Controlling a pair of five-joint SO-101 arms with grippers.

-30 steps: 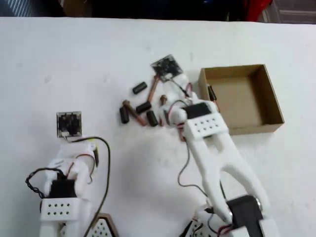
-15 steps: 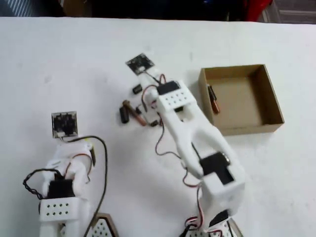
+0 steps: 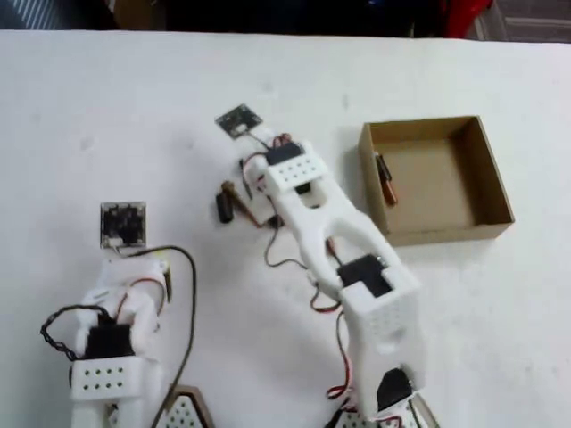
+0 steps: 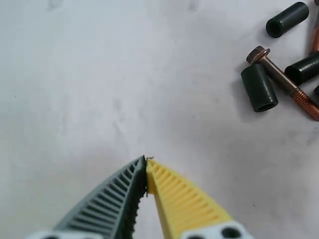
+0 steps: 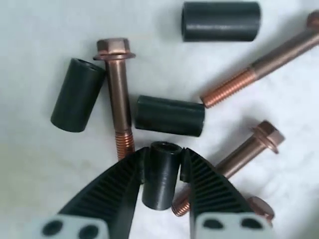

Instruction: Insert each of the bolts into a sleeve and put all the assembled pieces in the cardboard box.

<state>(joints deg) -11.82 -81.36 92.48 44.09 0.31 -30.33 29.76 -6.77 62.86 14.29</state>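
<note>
My right gripper (image 5: 163, 151) is shut on a black sleeve (image 5: 159, 181), which stands between its two fingers over the pile. Around it lie more black sleeves (image 5: 170, 115) (image 5: 78, 94) (image 5: 221, 21) and copper bolts (image 5: 117, 89) (image 5: 259, 64) (image 5: 249, 149). From above, the right arm (image 3: 308, 209) covers most of the pile, leaving one sleeve (image 3: 224, 207) showing. The cardboard box (image 3: 419, 127) to the right holds one assembled piece (image 3: 384, 178). My left gripper (image 4: 146, 162) is shut with nothing in it, over bare table well short of a sleeve (image 4: 259, 87) and bolt (image 4: 281, 82).
The left arm (image 3: 111, 330) sits at the near left of the white table, with a cable looping beside it. Open table lies left of the pile and between the two arms. The table's far edge meets a dark background.
The right arm has swung left from beside the box to over the pile of bolts and sleeves. The left arm has barely moved.
</note>
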